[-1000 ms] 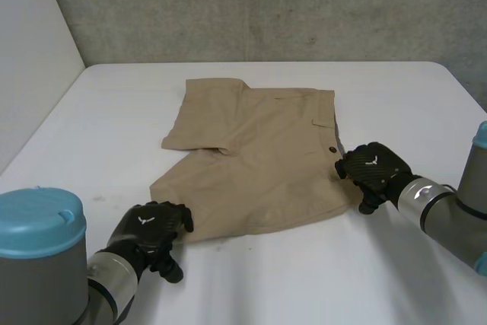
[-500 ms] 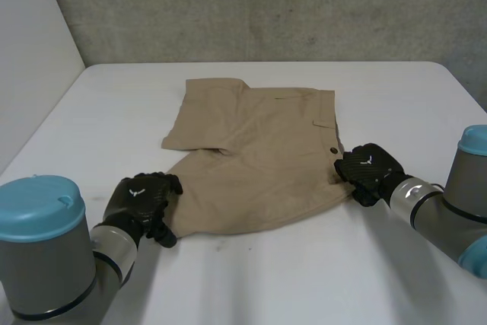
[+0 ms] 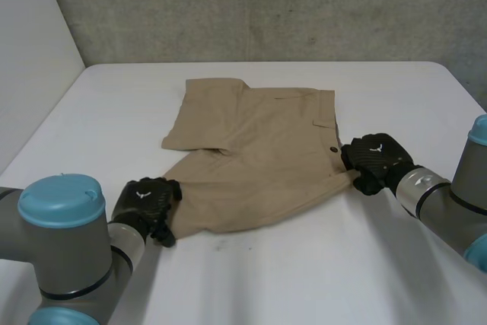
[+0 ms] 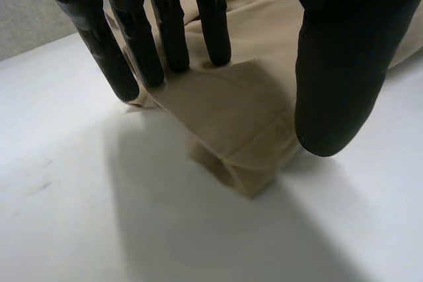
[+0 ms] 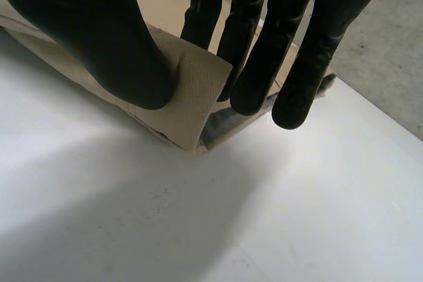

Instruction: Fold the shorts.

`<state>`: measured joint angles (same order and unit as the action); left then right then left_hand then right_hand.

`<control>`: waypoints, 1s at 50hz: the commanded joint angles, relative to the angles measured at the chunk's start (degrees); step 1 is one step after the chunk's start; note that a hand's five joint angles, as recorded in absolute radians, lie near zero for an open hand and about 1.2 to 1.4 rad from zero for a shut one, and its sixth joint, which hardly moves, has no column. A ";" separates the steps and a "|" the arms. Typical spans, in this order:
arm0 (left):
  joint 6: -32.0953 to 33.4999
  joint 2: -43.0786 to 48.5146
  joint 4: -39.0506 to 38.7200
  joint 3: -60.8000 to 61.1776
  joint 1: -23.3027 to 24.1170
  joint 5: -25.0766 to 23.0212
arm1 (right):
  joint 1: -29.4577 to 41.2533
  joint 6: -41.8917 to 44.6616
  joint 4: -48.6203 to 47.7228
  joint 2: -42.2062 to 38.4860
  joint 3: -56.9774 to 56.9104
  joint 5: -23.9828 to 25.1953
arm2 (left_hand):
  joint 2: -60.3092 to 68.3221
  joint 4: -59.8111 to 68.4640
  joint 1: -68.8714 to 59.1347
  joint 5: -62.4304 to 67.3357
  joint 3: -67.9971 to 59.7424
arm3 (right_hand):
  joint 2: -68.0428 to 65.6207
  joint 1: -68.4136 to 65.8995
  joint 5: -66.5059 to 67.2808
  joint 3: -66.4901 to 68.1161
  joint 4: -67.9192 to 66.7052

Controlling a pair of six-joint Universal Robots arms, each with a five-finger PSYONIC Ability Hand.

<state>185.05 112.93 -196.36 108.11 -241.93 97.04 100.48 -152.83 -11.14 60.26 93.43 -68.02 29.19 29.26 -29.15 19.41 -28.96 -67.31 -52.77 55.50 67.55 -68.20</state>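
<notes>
Tan woven cloth: the shorts [image 3: 259, 157] lie flat mid-bench [image 3: 304, 279], waistband toward the robot's right and legs toward its left. The long axis runs side to side across the bench.

The left robot hand [image 3: 144, 199] pinches the near leg's hem corner between thumb and fingers, and the corner is raised off the surface. The right robot hand [image 3: 374, 159] is clamped on the near waistband corner just beside the button [image 3: 333, 148], thumb on top, lining showing beneath.

We judge the cloth light, limp and not slippery. It will sag between grips, so take corners and seams where layers are thickest, and keep it taut
</notes>
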 commanded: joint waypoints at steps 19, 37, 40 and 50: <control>5.85 -20.11 9.22 4.66 -1.26 -0.89 | 2.79 0.86 13.95 8.37 1.05 -4.84 | 50.81 50.74 -50.85 50.59 -51.04 | -12.69 -27.23 14.50 12.45 -11.80; 8.22 -39.35 53.14 4.57 -0.56 -10.00 | -2.65 30.91 51.29 32.36 12.91 -3.70 | 50.81 50.74 -50.85 50.59 -51.04 | -12.69 -27.23 14.50 12.45 -11.80; 8.40 -41.82 57.48 4.57 -0.91 -13.18 | -5.63 32.76 53.76 35.88 15.02 -1.43 | 50.81 50.74 -50.85 50.59 -51.04 | -12.69 -27.23 14.50 12.45 -11.80; 13.49 -37.36 44.77 2.90 -6.18 -16.36 | -10.83 32.07 51.23 32.74 12.92 9.48 | 50.81 50.74 -50.85 50.59 -51.04 | -12.69 -27.23 14.50 12.45 -11.80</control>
<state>195.26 70.33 -141.30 112.39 -245.24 80.91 90.91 -118.99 43.16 96.61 108.77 -63.69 68.62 68.42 -63.14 55.28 -68.19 -67.31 -53.94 56.64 67.56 -68.28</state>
